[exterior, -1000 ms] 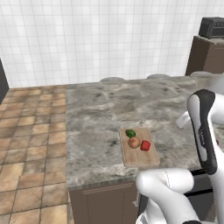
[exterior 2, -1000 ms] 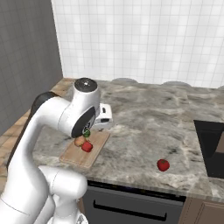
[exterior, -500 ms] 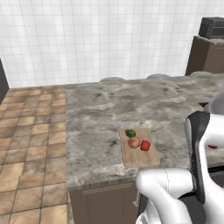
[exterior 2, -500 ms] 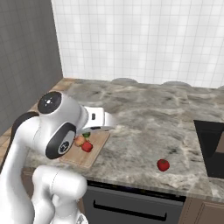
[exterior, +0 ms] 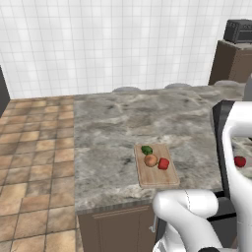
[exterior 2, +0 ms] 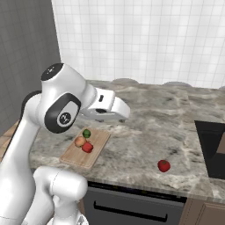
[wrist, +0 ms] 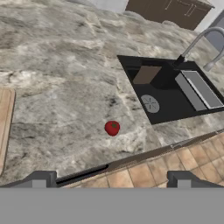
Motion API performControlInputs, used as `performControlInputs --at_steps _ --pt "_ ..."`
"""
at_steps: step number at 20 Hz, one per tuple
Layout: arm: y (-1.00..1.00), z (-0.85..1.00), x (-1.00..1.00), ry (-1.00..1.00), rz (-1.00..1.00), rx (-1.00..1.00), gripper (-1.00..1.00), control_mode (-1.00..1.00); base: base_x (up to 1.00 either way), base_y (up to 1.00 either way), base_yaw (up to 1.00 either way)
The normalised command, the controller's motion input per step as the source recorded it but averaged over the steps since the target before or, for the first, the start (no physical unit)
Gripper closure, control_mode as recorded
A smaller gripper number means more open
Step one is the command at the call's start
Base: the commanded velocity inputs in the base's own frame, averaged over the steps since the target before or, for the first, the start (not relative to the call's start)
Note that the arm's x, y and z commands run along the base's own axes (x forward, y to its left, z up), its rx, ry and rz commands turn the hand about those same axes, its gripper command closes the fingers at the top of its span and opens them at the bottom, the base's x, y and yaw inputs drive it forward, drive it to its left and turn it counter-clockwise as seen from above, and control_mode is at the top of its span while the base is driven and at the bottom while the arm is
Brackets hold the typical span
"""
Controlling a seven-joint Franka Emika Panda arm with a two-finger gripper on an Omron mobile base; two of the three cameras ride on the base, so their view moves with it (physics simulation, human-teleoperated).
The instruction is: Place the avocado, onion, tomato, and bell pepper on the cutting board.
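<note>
So in the hand view the gripper has its two fingertips spread as wide as they go with nothing between them, just floor tiles and counter edge showing through the gap. Hand is empty, ready for a pick

The thing that matters for the next move: the tomato sits almost dead at 12 o'clock from the midpoint of the fingers, a bit out past the front edge of the counter. It's a round ball, so no long axis to line up with; my guess is the hand mostly needs to go forward and down over it. It stands alone on the bare stone, nothing touching it

From the right base view the same tomato is near the front lip of the counter, well apart from the cutting board, which is over at roughly 9 o'clock from it

On that board the bell pepper, onion and avocado are already bunched together, so I'd say three of four are done and the tomato is the last one

Further out in the hand view, the sink is at about 1 o'clock beyond the tomato, with the faucet behind it
</note>
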Motion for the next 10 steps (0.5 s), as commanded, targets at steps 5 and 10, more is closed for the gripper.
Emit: performControlInputs --at_steps 5,10 --pt "-0.45 0.06 0.00 0.04 -0.02 0.07 -1.00 -1.00 0.00 0.00 0.00" --pt "-0.44 -0.05 -0.01 0.00 0.03 0.13 -1.00 -1.00 0.00 0.00 0.00"
